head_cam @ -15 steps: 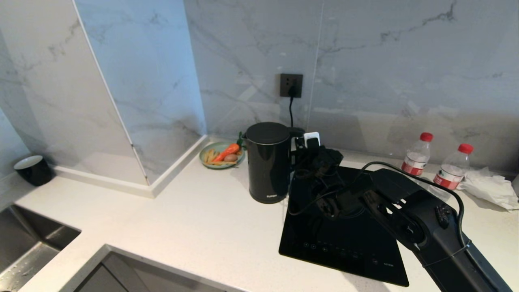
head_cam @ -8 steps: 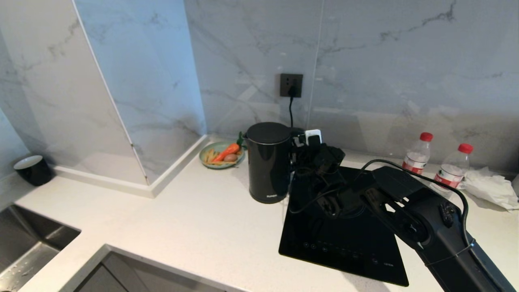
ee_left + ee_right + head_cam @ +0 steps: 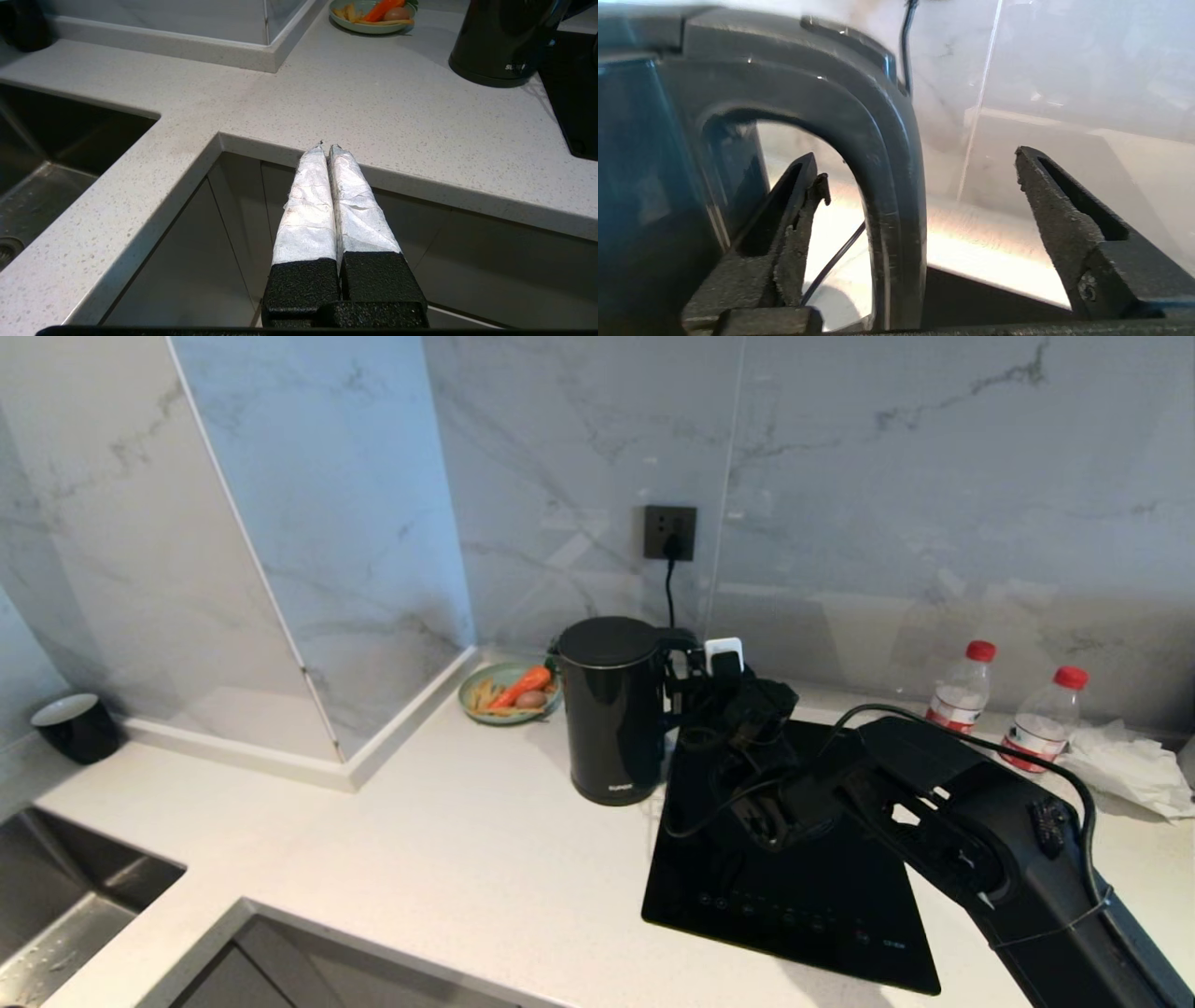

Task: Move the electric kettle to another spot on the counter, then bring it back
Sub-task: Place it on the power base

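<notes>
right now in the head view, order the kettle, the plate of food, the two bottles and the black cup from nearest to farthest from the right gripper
1. electric kettle: its handle sits between the open fingers of the right gripper.
2. plate of food: just past the kettle, robot's left.
3. two bottles: robot's right, by the wall.
4. black cup: far left, near the sink.

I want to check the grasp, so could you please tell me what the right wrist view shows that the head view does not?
Only the right wrist view shows the right gripper with its fingers open astride the electric kettle's loop handle, one finger inside the loop, one outside. Only the head view shows the whole kettle standing on the counter beside the cooktop, plus the plate of food and two bottles. Both show the kettle and the marble wall.
</notes>
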